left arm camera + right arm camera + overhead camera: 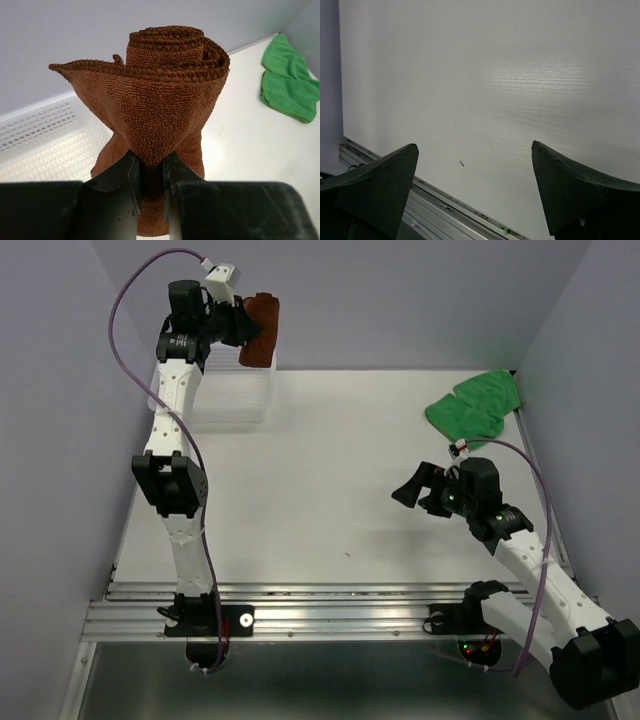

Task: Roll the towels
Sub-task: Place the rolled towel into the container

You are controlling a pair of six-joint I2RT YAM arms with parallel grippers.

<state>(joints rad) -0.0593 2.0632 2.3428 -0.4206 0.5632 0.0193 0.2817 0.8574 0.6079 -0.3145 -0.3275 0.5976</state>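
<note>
White table [330, 470], lilac walls. Two towels. One rolled brown towel [170, 95] clamped in left gripper [151, 161], one white basket [45, 135] beneath. One green towel [475, 405] lies beyond right gripper [475, 160], fingers apart, empty.

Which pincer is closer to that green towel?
Right. The right pincer hangs open near the green towel; the left pincer grips a brown towel above the white basket, far off.

At the upper left of the top view, the left gripper [243, 326] holds the rolled towel [260, 330] above the basket [232, 400], which stands in the table's [330, 470] far left corner. The loose towel [475, 406] lies at upper right, and the right gripper [420, 490] hangs below it at centre right.
</note>
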